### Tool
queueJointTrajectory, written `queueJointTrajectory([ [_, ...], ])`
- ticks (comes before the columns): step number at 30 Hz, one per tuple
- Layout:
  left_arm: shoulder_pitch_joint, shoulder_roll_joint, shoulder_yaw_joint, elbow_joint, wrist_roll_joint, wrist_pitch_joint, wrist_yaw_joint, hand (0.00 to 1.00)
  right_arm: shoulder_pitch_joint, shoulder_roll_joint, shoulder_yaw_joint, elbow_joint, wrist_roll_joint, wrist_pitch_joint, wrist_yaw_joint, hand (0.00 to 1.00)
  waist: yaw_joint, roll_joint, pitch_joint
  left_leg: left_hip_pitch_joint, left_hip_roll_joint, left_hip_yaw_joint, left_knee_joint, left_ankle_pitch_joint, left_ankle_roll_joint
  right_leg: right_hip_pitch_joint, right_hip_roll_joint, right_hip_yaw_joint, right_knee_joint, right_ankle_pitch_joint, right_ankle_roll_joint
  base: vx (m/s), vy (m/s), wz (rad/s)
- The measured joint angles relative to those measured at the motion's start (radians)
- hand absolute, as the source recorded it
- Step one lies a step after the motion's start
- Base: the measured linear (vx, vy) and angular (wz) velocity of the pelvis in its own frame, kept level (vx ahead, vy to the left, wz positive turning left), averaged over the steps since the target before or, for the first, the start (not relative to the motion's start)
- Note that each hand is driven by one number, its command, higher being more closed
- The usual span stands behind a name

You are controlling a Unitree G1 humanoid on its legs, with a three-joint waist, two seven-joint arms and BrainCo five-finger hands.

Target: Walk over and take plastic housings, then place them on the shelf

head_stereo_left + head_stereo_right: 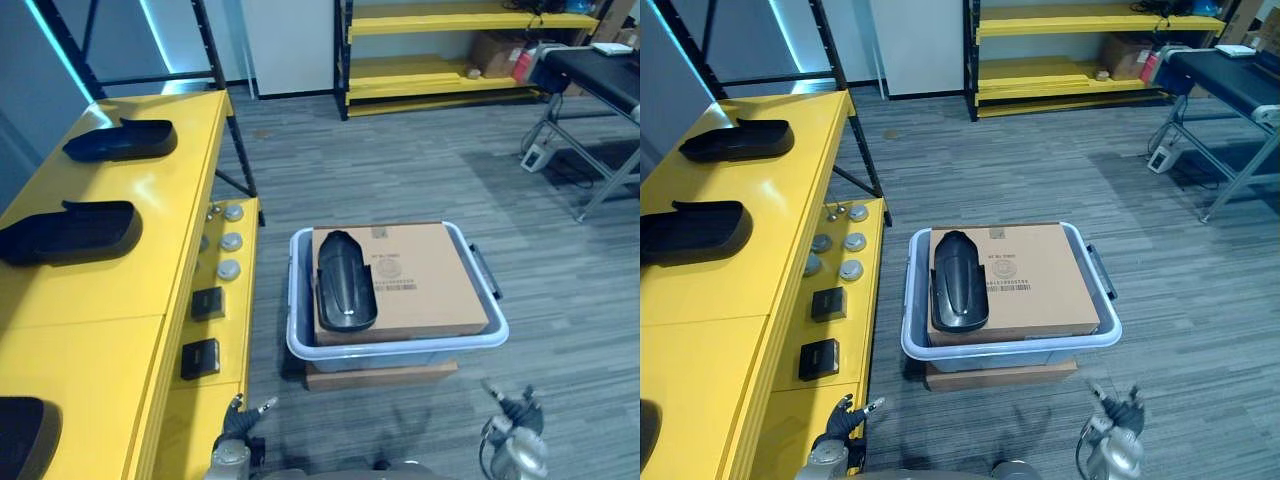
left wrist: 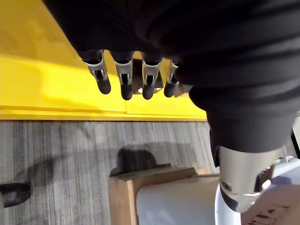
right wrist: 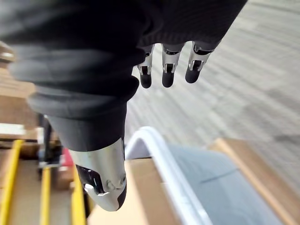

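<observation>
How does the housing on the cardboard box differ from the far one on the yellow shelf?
The box housing lies on the cardboard box in the bin, lengthwise away from the robot. The far shelf housing lies on the yellow shelf, crosswise. Both are black and elongated.

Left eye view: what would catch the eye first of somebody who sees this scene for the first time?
The bright yellow shelf on the left stands out, with black plastic housings lying on its top. Next comes one more housing, lying on a cardboard box inside a pale bin ahead. The left hand and the right hand hang open and empty at the bottom edge.
</observation>
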Motion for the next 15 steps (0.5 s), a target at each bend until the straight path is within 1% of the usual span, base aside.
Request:
queueJointTrajectory([
  [4, 0.005, 0.008, -0.002, 0.000, 0.000, -0.001, -0.002, 0.00, -0.002, -0.020, 0.077, -0.085, -0.037, -0.009, 0.007, 0.00, 0.000, -0.009, -0.002, -0.001, 0.005, -0.031, -0.026, 0.018, -0.018, -0.002, 0.002, -0.031, -0.008, 0.008, -0.012, -0.10, -0.073, 0.22],
  [5, 0.007, 0.009, -0.002, 0.000, 0.000, -0.003, -0.003, 0.00, -0.009, -0.036, 0.111, -0.106, -0.056, -0.014, 0.014, 0.00, 0.004, -0.009, -0.002, -0.004, 0.008, -0.034, -0.034, 0.025, -0.022, -0.003, 0.003, -0.041, -0.018, 0.012, -0.017, -0.07, -0.054, 0.09],
  [7, 0.008, 0.017, -0.007, 0.001, 0.001, -0.003, -0.004, 0.00, -0.034, -0.062, 0.163, -0.127, -0.085, -0.021, 0.039, 0.00, 0.002, -0.010, -0.001, -0.018, 0.012, -0.049, -0.037, 0.032, -0.028, -0.005, -0.001, -0.073, -0.030, 0.012, -0.018, -0.07, -0.058, 0.21],
  [9, 0.012, 0.030, -0.030, 0.001, 0.001, -0.006, -0.005, 0.00, -0.065, -0.098, 0.218, -0.126, -0.120, -0.021, 0.056, 0.00, 0.007, -0.014, -0.003, -0.033, 0.014, -0.073, -0.037, 0.035, -0.033, -0.007, -0.003, -0.104, -0.040, 0.015, -0.022, -0.01, -0.047, 0.33],
  [10, 0.016, 0.034, -0.032, -0.001, 0.000, -0.018, -0.006, 0.00, -0.102, -0.120, 0.266, -0.119, -0.151, -0.021, 0.073, 0.00, 0.014, -0.015, -0.004, -0.041, 0.015, -0.088, -0.040, 0.043, -0.036, -0.012, -0.003, -0.121, -0.043, 0.018, -0.019, 0.02, -0.038, 0.27],
  [12, 0.015, 0.037, -0.032, -0.003, 0.001, -0.025, -0.006, 0.00, -0.154, -0.137, 0.302, -0.091, -0.185, -0.021, 0.085, 0.00, 0.029, -0.015, -0.005, -0.045, 0.017, -0.093, -0.058, 0.056, -0.038, -0.020, -0.003, -0.132, -0.047, 0.020, -0.021, 0.05, -0.039, 0.23],
  [13, 0.015, 0.037, -0.031, -0.003, 0.001, -0.028, -0.006, 0.00, -0.189, -0.141, 0.325, -0.058, -0.201, -0.021, 0.092, 0.00, 0.031, -0.014, -0.006, -0.050, 0.017, -0.105, -0.061, 0.060, -0.038, -0.019, -0.004, -0.142, -0.052, 0.028, -0.030, 0.07, -0.031, 0.28],
  [15, 0.017, 0.038, -0.031, -0.014, 0.001, -0.033, -0.006, 0.00, -0.262, -0.145, 0.370, 0.035, -0.236, -0.015, 0.093, 0.00, 0.042, -0.014, -0.006, -0.058, 0.017, -0.126, -0.067, 0.069, -0.033, -0.018, -0.004, -0.163, -0.056, 0.030, -0.031, 0.08, -0.021, 0.28],
])
